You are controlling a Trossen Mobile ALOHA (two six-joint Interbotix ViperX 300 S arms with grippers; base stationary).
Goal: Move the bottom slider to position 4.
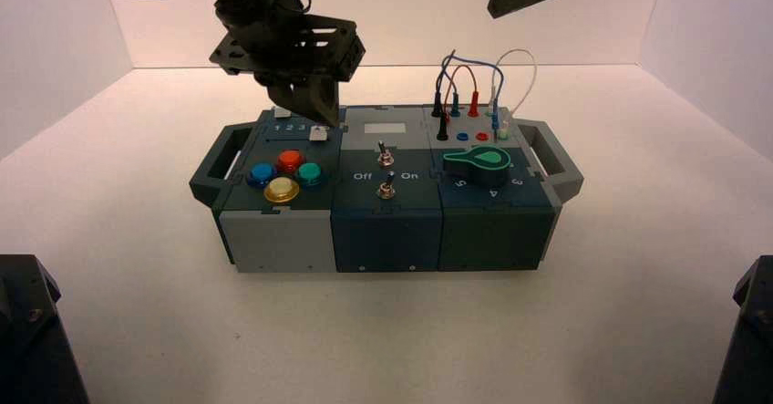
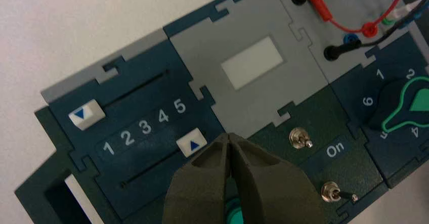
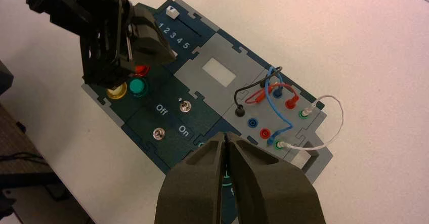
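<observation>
With the high view as our clock face, we see the bottom slider [image 1: 318, 134] on the box's left panel, its cap between 4 and 5 and so just past position 4 [image 2: 163, 115]. The top slider [image 1: 283, 112] lies toward 10 o'clock, at 1. Coloured buttons [image 1: 290, 160] sit toward 7, toggle switches [image 1: 386, 157] toward 4, the green knob [image 1: 479, 163] and wires [image 1: 474, 62] farther off toward 3 and 2. Our left gripper [image 1: 330, 123] hangs just beside the cap toward 2 o'clock, overlapping the digits' end in that view; its fingers are closed together, holding nothing; contact we cannot tell. Our right gripper [image 3: 225, 135] waits, shut and empty, above the box's right side.
</observation>
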